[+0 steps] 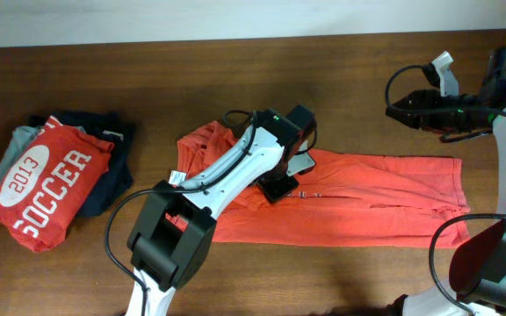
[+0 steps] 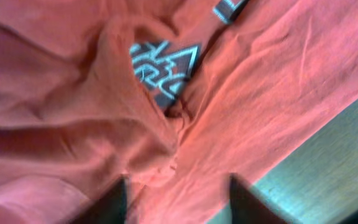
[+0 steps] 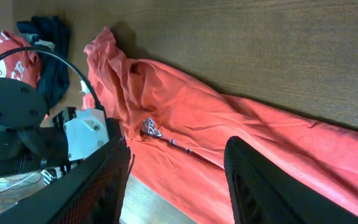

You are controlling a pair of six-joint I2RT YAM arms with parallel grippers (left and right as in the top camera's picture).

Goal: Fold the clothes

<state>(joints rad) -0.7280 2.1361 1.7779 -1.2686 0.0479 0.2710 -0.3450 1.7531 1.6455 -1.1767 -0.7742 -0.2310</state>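
Overhead straight down, left wrist close, right wrist oblique, all sharing T-shirt [image 1: 367,202]

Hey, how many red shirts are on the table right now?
2. An orange-red T-shirt lies folded into a long strip in the middle; a folded red soccer shirt tops the pile at the left. Others may be hidden beneath.

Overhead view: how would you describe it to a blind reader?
An orange-red shirt lies folded into a long strip across a wooden table, with the left gripper over its middle. The right gripper hangs apart at the table's right, and folded clothes sit at the left.
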